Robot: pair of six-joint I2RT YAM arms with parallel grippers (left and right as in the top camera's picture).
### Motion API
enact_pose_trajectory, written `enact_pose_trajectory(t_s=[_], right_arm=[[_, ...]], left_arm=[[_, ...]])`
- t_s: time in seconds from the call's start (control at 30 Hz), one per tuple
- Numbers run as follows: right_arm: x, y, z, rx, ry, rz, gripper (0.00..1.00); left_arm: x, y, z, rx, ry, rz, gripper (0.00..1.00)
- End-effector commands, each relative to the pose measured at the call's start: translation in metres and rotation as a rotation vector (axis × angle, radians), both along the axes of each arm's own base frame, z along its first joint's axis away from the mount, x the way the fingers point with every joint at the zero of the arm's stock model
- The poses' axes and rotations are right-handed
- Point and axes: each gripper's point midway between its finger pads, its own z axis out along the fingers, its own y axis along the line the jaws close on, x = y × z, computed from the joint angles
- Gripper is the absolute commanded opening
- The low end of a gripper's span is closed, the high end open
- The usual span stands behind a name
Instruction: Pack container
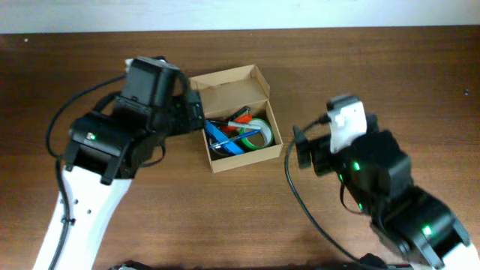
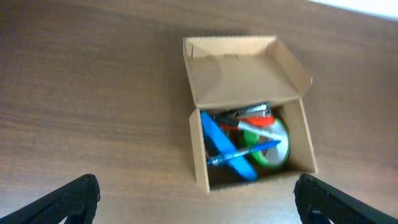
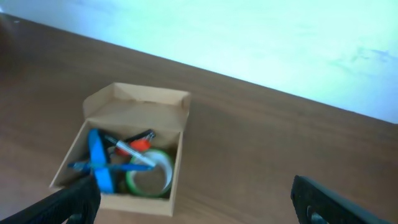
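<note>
The container (image 1: 219, 162) is a tan cardboard box with its flap lid (image 1: 229, 88) standing open at the back. Inside lie a green tape roll (image 1: 257, 133), blue pens or sticks (image 1: 223, 139) and a red item (image 1: 241, 116). It also shows in the left wrist view (image 2: 198, 155) and the right wrist view (image 3: 115, 201). My left gripper (image 2: 198, 200) is open and empty, just left of the box. My right gripper (image 3: 205, 202) is open and empty, to the right of the box and apart from it.
The box stands on a brown wooden table (image 1: 352, 67). A pale wall or floor strip (image 3: 249, 43) runs beyond the table's far edge. Black cables hang from both arms.
</note>
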Motion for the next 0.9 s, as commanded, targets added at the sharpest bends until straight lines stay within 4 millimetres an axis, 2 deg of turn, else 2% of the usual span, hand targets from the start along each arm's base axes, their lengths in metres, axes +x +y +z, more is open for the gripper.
enact_pose_trajectory(t_s=[0.0,0.17,0.2,0.23,0.37,0.43,0.5,0.53,0.6,0.7,0.77,0.8,0.87], right_arm=[[0.026,-0.004,0.005,-0.008,0.018,-0.058,0.99],[0.073,-0.006,-0.009,0.018,0.096,-0.078,0.99],[0.092,-0.008,-0.020,0.045,0.142,-0.068,0.99],[0.101,-0.010,-0.027,0.059,0.168,-0.064,0.99],[0.133,-0.018,-0.059,0.128,0.275,-0.052,0.89],[0.144,-0.023,-0.074,0.166,0.323,-0.062,0.81],[0.156,-0.024,-0.086,0.197,0.355,-0.052,0.69],[0.159,-0.025,-0.091,0.209,0.365,-0.051,0.64],[0.170,-0.027,-0.102,0.250,0.384,-0.065,0.45],[0.183,-0.028,-0.116,0.288,0.399,-0.099,0.10],[0.189,-0.027,-0.121,0.307,0.404,-0.112,0.03],[0.195,-0.026,-0.129,0.329,0.413,-0.126,0.03],[0.198,-0.026,-0.134,0.338,0.420,-0.135,0.03]], left_arm=[[0.011,0.007,0.006,-0.091,-0.016,0.028,1.00],[0.036,0.024,0.008,-0.148,-0.053,0.083,1.00],[0.047,0.032,0.003,-0.164,-0.048,0.112,0.89],[0.052,0.037,-0.001,-0.172,-0.038,0.141,0.72],[0.072,0.054,-0.022,-0.199,0.001,0.240,0.31],[0.083,0.061,-0.034,-0.210,0.021,0.282,0.14],[0.093,0.067,-0.044,-0.221,0.036,0.317,0.04],[0.096,0.069,-0.048,-0.226,0.042,0.327,0.02],[0.106,0.073,-0.058,-0.245,0.053,0.344,0.02],[0.122,0.073,-0.069,-0.283,0.059,0.335,0.02],[0.130,0.073,-0.078,-0.295,0.065,0.335,0.02],[0.139,0.072,-0.090,-0.301,0.079,0.340,0.02],[0.144,0.071,-0.099,-0.311,0.093,0.345,0.02]])
